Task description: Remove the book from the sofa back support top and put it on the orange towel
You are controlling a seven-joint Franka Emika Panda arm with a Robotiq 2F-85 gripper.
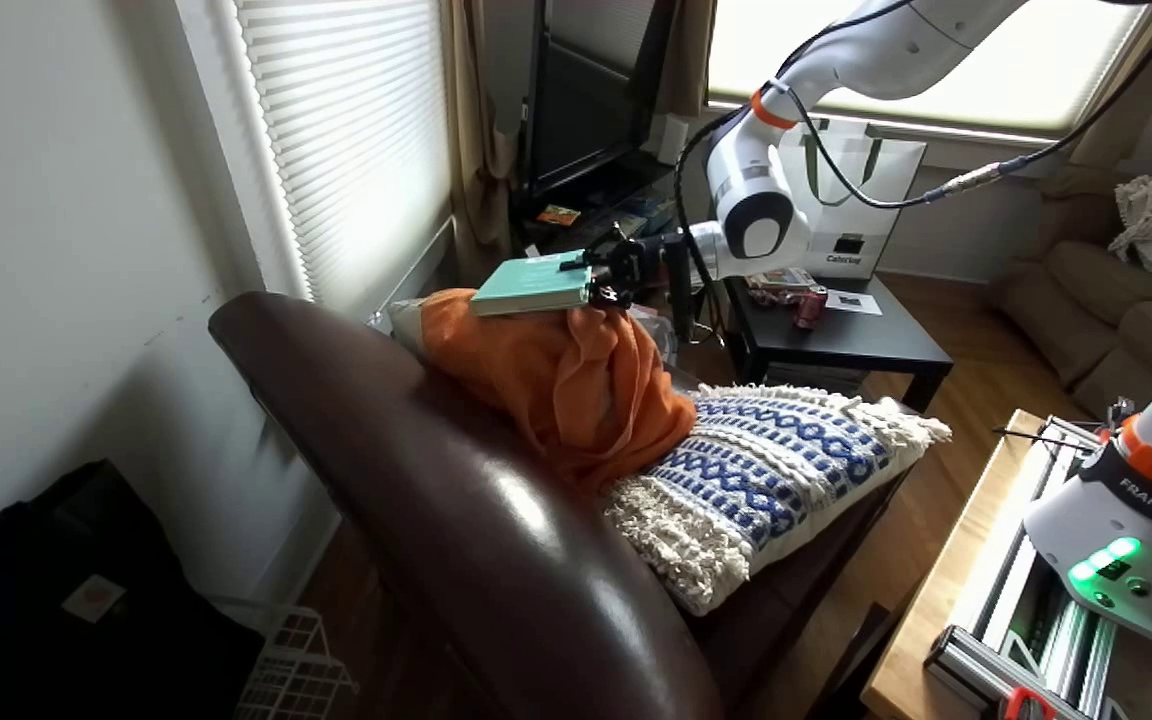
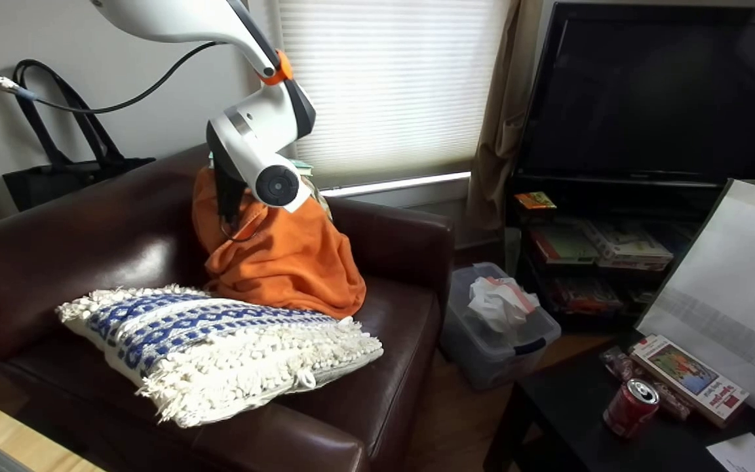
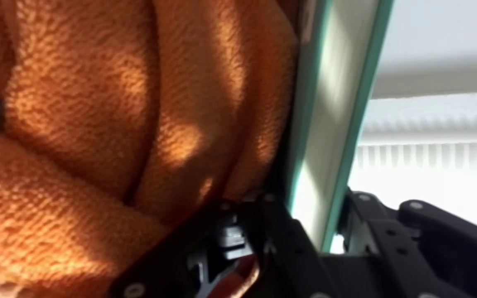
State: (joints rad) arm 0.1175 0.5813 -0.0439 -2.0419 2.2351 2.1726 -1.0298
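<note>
Teal covers and pale page edges mark out the book (image 1: 528, 283), which lies roughly flat over the top of the orange towel (image 1: 596, 400), the cloth bunched against the brown leather sofa back (image 1: 436, 450). The gripper (image 3: 311, 200) has it by one edge: in the wrist view the fingers (image 3: 362, 207) stand only about as far apart as the book is thick, one along each cover, so I take it to be held, though a sliver of light shows beside one finger near its base. In an exterior view the underside seems to meet the towel, or nearly so; whether the cloth bears the weight I cannot tell. The step in hand, as I judge it, is the placing — the book is off the sofa back, and only settling and letting go are left. The next move calls for a slight lowering if there is any gap, then a slow parting of the fingers and a draw back along the book's own plane — the lower finger sits close to the folds and could drag the towel.
</note>
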